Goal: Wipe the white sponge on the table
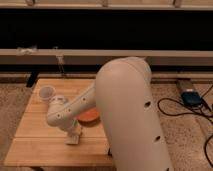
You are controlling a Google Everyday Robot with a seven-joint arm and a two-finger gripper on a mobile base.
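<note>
The white sponge (73, 140) lies flat on the wooden table (35, 147), near its front middle. My gripper (74, 133) points down from the white wrist and is shut on the white sponge, pressing it against the planks. The fingers are mostly hidden by the wrist and the sponge. My large white upper arm fills the centre and right of the camera view and hides the right part of the table.
A white cup (46, 93) stands at the table's back left. An orange bowl (90, 116) sits just right of the gripper, partly behind my forearm. On the floor to the right lie a blue device (191, 97) and black cables (172, 107). A dark ledge runs behind the table.
</note>
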